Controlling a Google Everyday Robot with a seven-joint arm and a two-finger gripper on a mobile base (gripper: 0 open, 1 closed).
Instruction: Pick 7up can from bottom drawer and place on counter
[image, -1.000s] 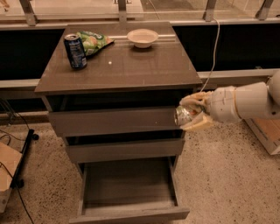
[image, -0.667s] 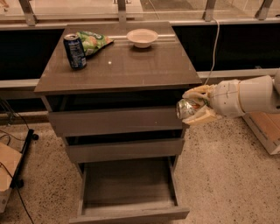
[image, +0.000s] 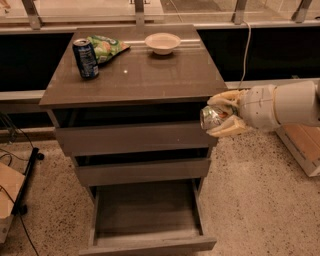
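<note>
7up can (image: 211, 118), small, silvery-grey with a whitish-green label, lies sideways in the cream gripper (image: 221, 118). The jaws are closed on it from above and below, just off the right edge of the glossy grey-brown square table (image: 150, 75), slightly above the height of its top. Of three grey-brown wooden drawers, only the deep bottom drawer (image: 150, 246) stands pulled out, its wooden floor showing. The table carries one upright dark blue can (image: 86, 58), one green snack bag (image: 106, 46) just beside it, and one white bowl (image: 162, 43).
</note>
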